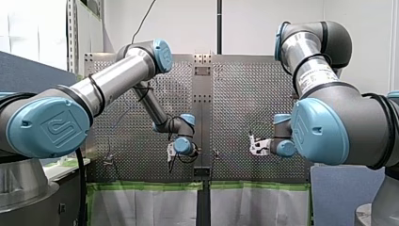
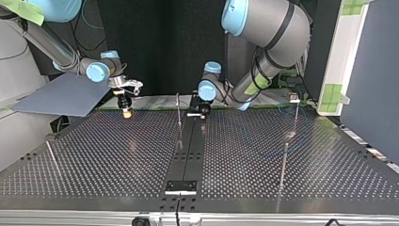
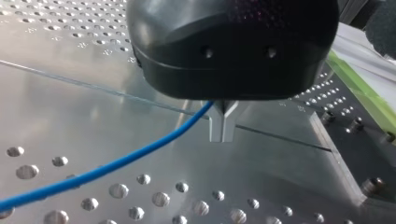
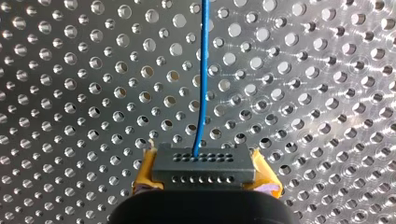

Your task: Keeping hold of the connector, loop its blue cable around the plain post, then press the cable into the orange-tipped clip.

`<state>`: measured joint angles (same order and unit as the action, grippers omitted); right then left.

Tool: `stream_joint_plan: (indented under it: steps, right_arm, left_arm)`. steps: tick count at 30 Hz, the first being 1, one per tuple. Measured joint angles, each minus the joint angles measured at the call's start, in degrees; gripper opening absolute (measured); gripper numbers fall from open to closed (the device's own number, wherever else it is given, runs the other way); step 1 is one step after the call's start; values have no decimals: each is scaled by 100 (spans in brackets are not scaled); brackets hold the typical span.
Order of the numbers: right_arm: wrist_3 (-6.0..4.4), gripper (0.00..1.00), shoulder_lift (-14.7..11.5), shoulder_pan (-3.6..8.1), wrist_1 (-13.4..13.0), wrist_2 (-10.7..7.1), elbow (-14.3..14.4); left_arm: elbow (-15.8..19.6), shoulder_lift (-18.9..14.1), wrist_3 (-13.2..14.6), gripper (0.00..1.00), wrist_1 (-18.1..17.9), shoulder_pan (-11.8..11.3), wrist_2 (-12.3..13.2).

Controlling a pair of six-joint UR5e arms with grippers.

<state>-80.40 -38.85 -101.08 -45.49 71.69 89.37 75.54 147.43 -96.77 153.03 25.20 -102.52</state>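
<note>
My right gripper [image 4: 203, 173] is shut on a dark grey connector [image 4: 203, 162], held between its yellow pads [image 4: 144, 171]. The blue cable [image 4: 202, 74] runs straight out of the connector over the perforated plate. My left gripper [image 3: 223, 127] has its metal fingers shut on the blue cable [image 3: 116, 163], which trails away beside them just above the plate. In the top view my right gripper [image 2: 125, 111] hangs at the back left and my left gripper [image 2: 199, 109] at the back middle. A thin plain post [image 2: 179, 111] stands just beside my left gripper.
More thin posts stand on the perforated table [image 2: 117, 160]: one at the top view's right [image 2: 283, 162], one further back with a small fitting on top [image 2: 295, 109], and one at the left [image 2: 52, 157]. A dark centre rail [image 2: 187, 150] runs down the middle.
</note>
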Motion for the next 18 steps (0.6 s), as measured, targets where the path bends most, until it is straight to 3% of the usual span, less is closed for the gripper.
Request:
stream_joint_plan:
  steps: [3, 4, 5, 6, 7, 13, 14, 15, 16, 17, 18]
  right_arm:
    - [-9, 0, 3, 2, 16, -4, -8]
    - [-6, 0, 5, 1, 22, -4, -9]
    - [-2, 0, 7, 1, 32, -3, -9]
    - [3, 0, 9, 1, 46, -2, -9]
    - [10, 0, 9, 0, 67, 0, -10]
    - [36, 0, 11, -5, 166, 3, -11]
    - [40, 0, 11, -6, 178, 3, -11]
    - [43, 0, 12, -9, 189, 3, -11]
    - [48, 0, 12, -12, 203, 4, -11]
    - [51, 0, 12, -14, 213, 4, -11]
    - [54, 0, 12, -16, 224, 3, -11]
  left_arm:
    - [1, 0, 13, 5, 1, 0, 0]
    - [1, 0, 21, 18, 0, 2, -1]
    - [1, 1, 33, 39, 3, 5, -2]
    - [2, 2, 50, 39, 10, 7, -5]
    - [2, 1, 84, 49, 33, 11, -15]
    - [3, 0, 363, 49, 289, 37, -137]
    - [3, 0, 401, 56, 326, 41, -119]
    - [3, 0, 449, 56, 372, 45, -81]
    - [3, 0, 487, 65, 400, 48, -45]
    - [3, 0, 528, 82, 429, 51, -6]
    - [4, 0, 581, 82, 470, 54, 46]
